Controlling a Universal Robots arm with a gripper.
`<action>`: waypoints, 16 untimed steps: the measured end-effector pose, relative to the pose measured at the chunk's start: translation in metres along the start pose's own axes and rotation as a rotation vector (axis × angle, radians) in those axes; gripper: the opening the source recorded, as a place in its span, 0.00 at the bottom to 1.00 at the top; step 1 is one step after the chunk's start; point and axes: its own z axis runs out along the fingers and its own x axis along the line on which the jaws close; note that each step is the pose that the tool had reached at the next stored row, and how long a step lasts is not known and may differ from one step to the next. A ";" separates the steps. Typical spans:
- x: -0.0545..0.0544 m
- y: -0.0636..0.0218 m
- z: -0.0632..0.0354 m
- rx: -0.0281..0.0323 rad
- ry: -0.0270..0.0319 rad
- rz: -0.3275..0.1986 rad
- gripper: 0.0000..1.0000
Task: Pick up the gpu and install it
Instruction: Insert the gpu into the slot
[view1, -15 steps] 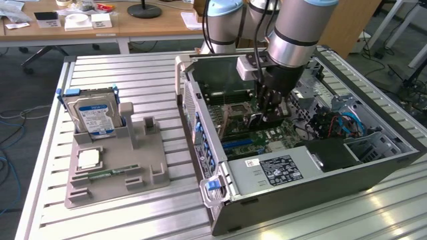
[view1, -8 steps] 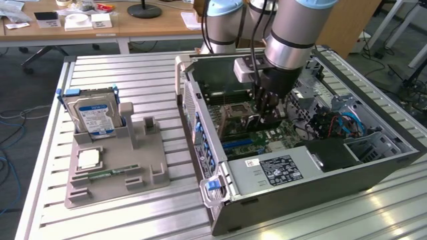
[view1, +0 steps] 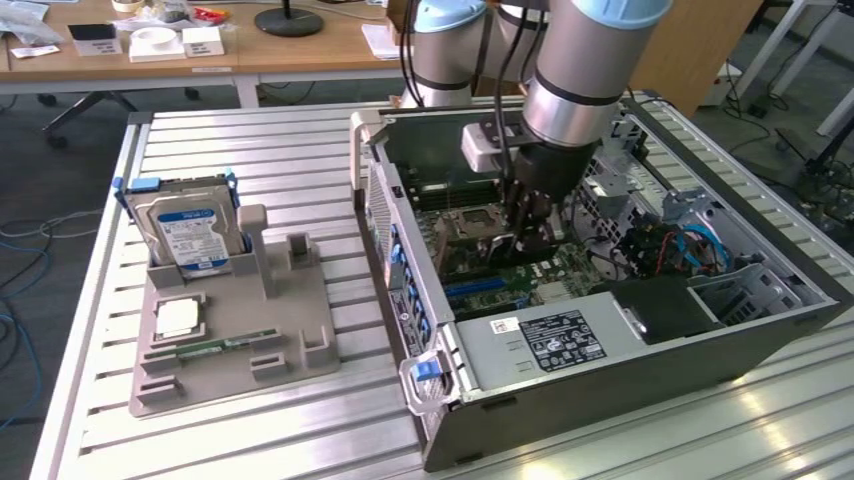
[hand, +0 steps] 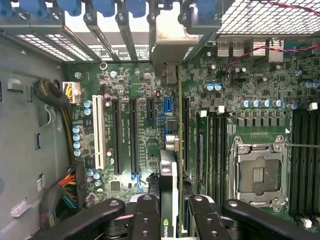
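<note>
Black fingers (hand: 145, 220) of the end effector (hand: 169, 220) stand clamped on the gpu (hand: 169, 200), which the wrist view shows edge-on between them — a thin card with a green logo on its near end, running up from the fingers over the motherboard (hand: 135, 100). In the exterior view the end effector (view1: 531, 235) sits at the middle of the frame, lowered inside the open computer case (view1: 601, 370), with the gpu (view1: 523, 245) hanging upright at the fingertips, just above the board (whether its edge touches a slot cannot be told). The card lies alongside the long black expansion slots (hand: 116, 135) and a white slot (hand: 99, 132), with the bare CPU socket (hand: 257, 172) at the right of the wrist frame and memory slots (hand: 305, 160) at the far right edge. On the ribbed metal tabletop (view1: 267, 150), at the left of the exterior frame, a grey holder tray (view1: 240, 350) carries a silver hard drive (view1: 191, 230) with a blue label standing upright, a CPU chip (view1: 178, 318) lying flat, and a small green memory stick (view1: 227, 346) — all well apart from the case.
</note>
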 end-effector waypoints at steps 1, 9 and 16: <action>0.000 0.0007 0.0004 0.0001 -0.0002 0.000 0.27; 0.001 0.0098 0.0065 0.0001 0.0004 0.000 0.27; 0.002 0.0122 0.0079 0.0002 0.0011 0.000 0.27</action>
